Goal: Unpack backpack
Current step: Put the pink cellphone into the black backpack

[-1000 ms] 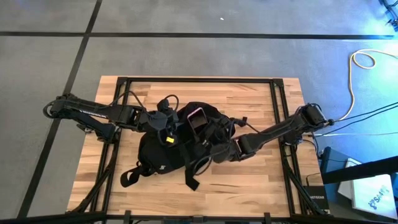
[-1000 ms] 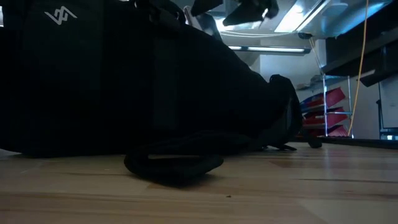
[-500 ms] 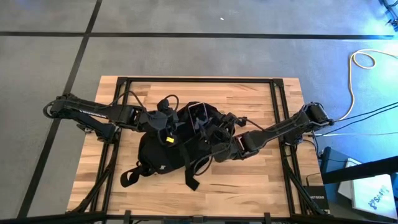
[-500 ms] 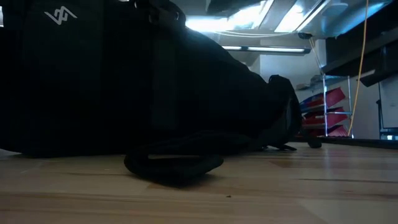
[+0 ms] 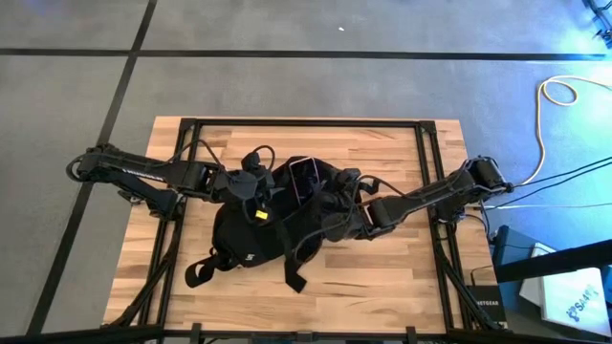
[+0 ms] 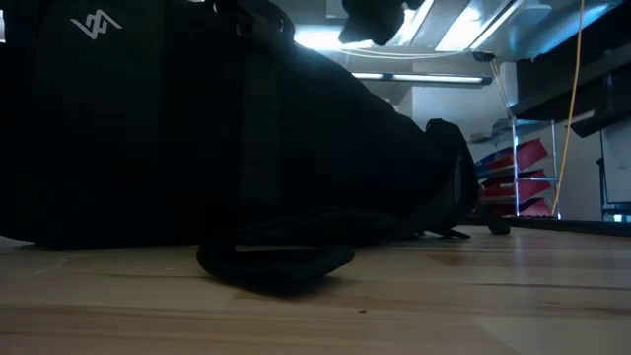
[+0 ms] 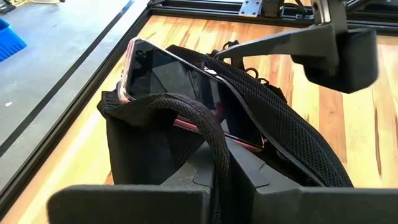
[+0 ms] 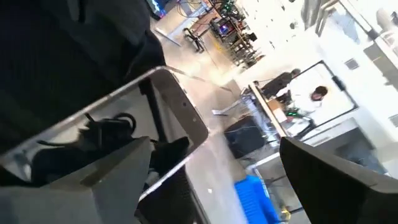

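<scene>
I have the backpack [image 5: 277,225] lying in the middle of the wooden counter [image 5: 382,277], with both arms reaching in over its upper end. My left end effector [image 5: 256,196] is pinched closed on a black strap [image 7: 205,127] at the bag's open top, holding that loop of fabric up. Just beyond its fingers, a phone [image 7: 186,87] with a pink-edged case stands tilted in the bag's opening, dark screen facing the left wrist camera, partly crossed by the strap and a mesh band. My right end effector [image 5: 330,203] sits on the opposite side of that opening, close to the phone; its fingers [image 8: 118,171] stand wide apart with the phone's edge between them, and I cannot tell from here whether they touch it. From counter height the backpack [image 6: 197,128] fills most of the view as a dark mass resting flat on the wood, with one strap [image 6: 276,258] curled on the counter in front of it.
</scene>
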`<action>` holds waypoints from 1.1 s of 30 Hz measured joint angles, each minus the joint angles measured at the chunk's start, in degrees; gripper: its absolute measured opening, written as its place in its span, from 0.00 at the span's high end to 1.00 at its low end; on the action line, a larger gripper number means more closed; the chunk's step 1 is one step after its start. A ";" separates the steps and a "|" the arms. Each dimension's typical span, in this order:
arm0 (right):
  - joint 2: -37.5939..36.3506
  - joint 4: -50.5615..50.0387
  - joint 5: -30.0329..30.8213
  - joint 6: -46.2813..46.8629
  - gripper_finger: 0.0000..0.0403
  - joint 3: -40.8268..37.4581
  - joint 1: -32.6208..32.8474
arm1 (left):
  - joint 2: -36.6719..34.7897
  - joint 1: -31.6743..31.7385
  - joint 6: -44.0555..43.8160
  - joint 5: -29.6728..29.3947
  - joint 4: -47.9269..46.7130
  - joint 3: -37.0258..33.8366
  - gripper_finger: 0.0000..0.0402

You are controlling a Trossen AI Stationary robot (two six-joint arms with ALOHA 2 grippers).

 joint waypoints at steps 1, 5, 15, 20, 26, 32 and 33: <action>0.00 -0.06 0.30 -1.10 0.16 0.00 -0.31 | 0.00 0.00 0.00 0.00 -0.03 0.00 0.99; 0.02 0.09 2.92 -1.59 0.21 0.46 -1.06 | 0.00 -0.02 0.00 0.00 -0.02 0.00 0.99; 0.02 -0.18 -3.54 -7.28 0.95 3.78 -7.28 | 0.00 0.00 0.00 0.00 -0.02 0.00 0.99; 0.02 -0.10 -13.37 -7.78 0.98 5.55 -11.14 | 0.00 0.00 0.00 0.00 0.00 0.00 0.99; 0.02 -4.85 -25.59 -11.58 1.00 8.62 -15.78 | 0.00 0.00 0.00 0.00 -0.02 0.00 0.99; 0.02 -12.05 -35.25 -9.79 1.00 11.60 -16.71 | 0.00 0.00 0.00 0.00 0.00 0.00 0.99; 0.02 -13.29 -36.11 -9.49 1.00 11.61 -16.66 | 0.00 0.00 0.00 -0.02 -0.02 0.00 0.99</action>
